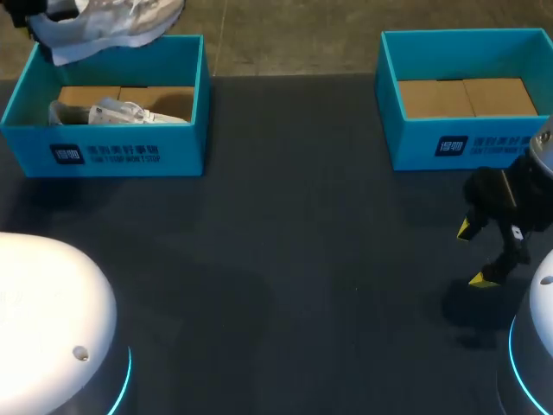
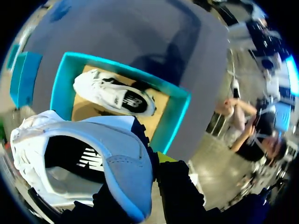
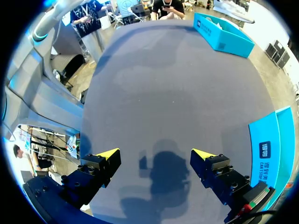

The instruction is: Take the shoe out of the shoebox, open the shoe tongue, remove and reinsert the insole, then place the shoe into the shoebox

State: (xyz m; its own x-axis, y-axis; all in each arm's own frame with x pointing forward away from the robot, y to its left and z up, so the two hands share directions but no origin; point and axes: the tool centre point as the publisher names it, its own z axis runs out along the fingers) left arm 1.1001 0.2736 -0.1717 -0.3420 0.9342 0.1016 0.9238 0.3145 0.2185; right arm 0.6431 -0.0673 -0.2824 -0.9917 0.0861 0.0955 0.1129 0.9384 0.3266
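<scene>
Starting at the left gripper [image 2: 156, 173]: pinched on a white shoe [image 2: 88, 154] at its pale blue heel end, with one yellow fingertip [image 2: 163, 157] showing against the outside and the other hidden by the shoe. Held up in the air there, clear of the table [image 3: 173, 84], over the far rim of the left box [image 1: 104, 154] at the table's far left corner in the head view. Directly beneath, inside that blue box, on its brown cardboard floor: a second shoe [image 2: 114, 93], white with black patches, standing on its sole and touching neither the lifted shoe nor the gripper.

Over at the right gripper [image 3: 155, 156]: spread wide, yellow tips well apart, gripping nothing, hanging above the dark tabletop near the right edge with its own shadow on the surface below. Just beyond it, toward the far right corner: the right box [image 1: 467, 143], blue like the other, brown cardboard floor showing inside. Well apart, those two boxes, with a broad stretch of dark table between them
</scene>
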